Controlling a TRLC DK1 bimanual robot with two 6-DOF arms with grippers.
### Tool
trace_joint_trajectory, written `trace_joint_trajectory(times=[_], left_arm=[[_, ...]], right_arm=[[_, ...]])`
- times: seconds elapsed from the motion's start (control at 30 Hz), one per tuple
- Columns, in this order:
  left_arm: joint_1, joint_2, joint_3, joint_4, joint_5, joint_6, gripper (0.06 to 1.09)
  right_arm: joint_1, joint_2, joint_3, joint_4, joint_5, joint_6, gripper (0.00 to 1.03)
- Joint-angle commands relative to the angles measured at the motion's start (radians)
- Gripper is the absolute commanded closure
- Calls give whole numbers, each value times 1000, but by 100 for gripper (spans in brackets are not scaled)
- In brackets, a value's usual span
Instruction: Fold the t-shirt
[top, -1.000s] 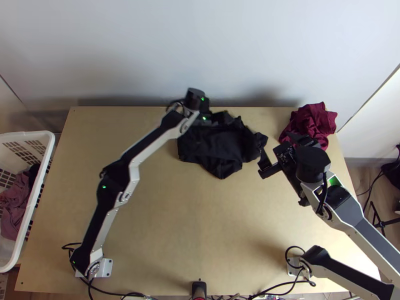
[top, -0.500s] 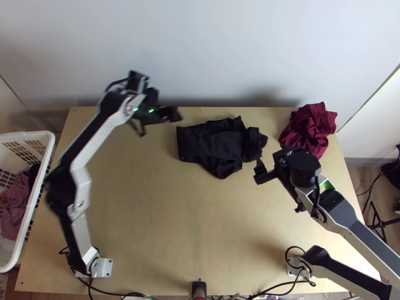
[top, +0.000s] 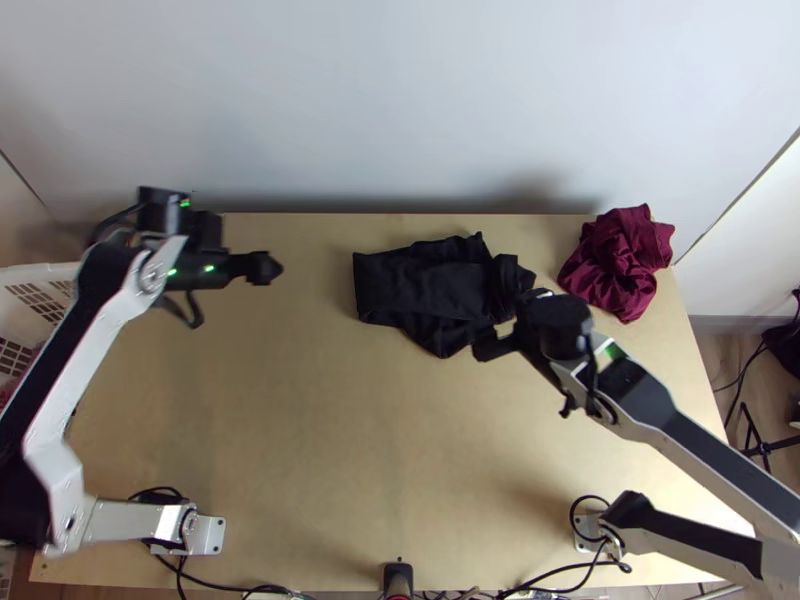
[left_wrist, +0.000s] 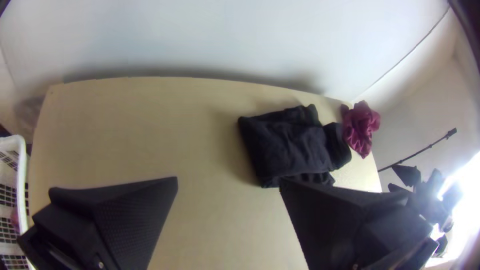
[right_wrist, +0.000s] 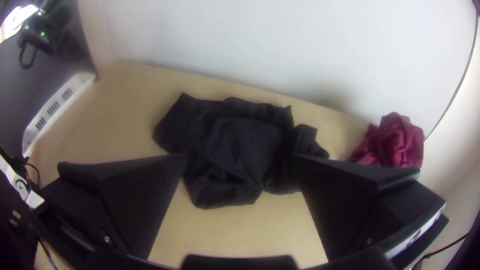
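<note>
The black t-shirt (top: 425, 290) lies folded into an uneven bundle at the table's far middle, its right end bunched. My left gripper (top: 268, 268) is over the table's far left part, well apart from the shirt; in the left wrist view my left gripper (left_wrist: 227, 187) stands open with nothing between its fingers. At the shirt's near right edge is my right gripper (top: 500, 335). The right wrist view shows my right gripper (right_wrist: 242, 160) open, with the black shirt (right_wrist: 235, 145) beyond and partly behind its fingers, not gripped.
A crumpled dark red cloth (top: 620, 262) lies at the far right corner of the table (top: 330, 430). Left of the table stands a white laundry basket (left_wrist: 22, 165), partly beneath the left arm in the top view. A wall rises behind the far edge.
The left arm has swung away from the shirt to the far left. My right gripper has shifted left, closer to the shirt. The shirt's right end looks more bunched than a second ago.
</note>
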Motion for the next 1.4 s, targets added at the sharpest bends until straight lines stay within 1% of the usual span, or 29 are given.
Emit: trace_joint_trajectory(times=[0.0, 0.17, 0.3, 0.4, 0.43, 0.5, 0.57, 0.6, 0.63, 0.67, 0.7, 0.73, 0.8, 0.97, 1.13, 1.27, 1.37], left_arm=[[74, -211, -115, 3, -42, 20, 10], [100, -287, -170, -14, -78, 23, 10], [103, -349, -208, -20, -88, 22, 10], [102, -376, -216, -29, -109, 17, 10], [102, -384, -216, -36, -115, 16, 10], [102, -407, -219, -37, -131, 16, 10], [103, -433, -230, -39, -140, 16, 10], [105, -445, -233, -42, -149, 16, 10], [105, -458, -239, -45, -161, 17, 10], [109, -467, -244, -49, -166, 19, 10], [117, -475, -250, -56, -167, 20, 10], [126, -484, -261, -56, -170, 22, 10], [141, -501, -284, -56, -172, 25, 10], [169, -528, -354, -42, -172, 23, 10], [203, -559, -443, 12, -172, 27, 10], [238, -562, -489, 40, -170, 46, 10], [258, -562, -512, 64, -170, 60, 10]], right_arm=[[53, 114, 63, -21, -31, 200, 5], [69, 151, 22, -21, -80, 378, 5], [72, 182, 6, -18, -158, 543, 5], [50, 222, 22, -6, -229, 661, 5], [47, 236, 32, -3, -249, 687, 5], [46, 266, 54, -3, -258, 716, 5], [47, 295, 65, 5, -264, 727, 5], [63, 308, 66, 16, -263, 707, 5], [92, 323, 72, 23, -261, 639, 5], [124, 335, 80, 23, -252, 550, 5], [162, 341, 80, 23, -203, 463, 5], [205, 351, 82, 29, -135, 380, 5], [247, 383, 83, 31, -79, 251, 5], [276, 475, 68, 31, 89, -42, 5], [247, 529, 86, 34, 167, -269, 5], [217, 582, 98, 52, 233, -402, 5], [204, 618, 108, 89, 267, -494, 5]])
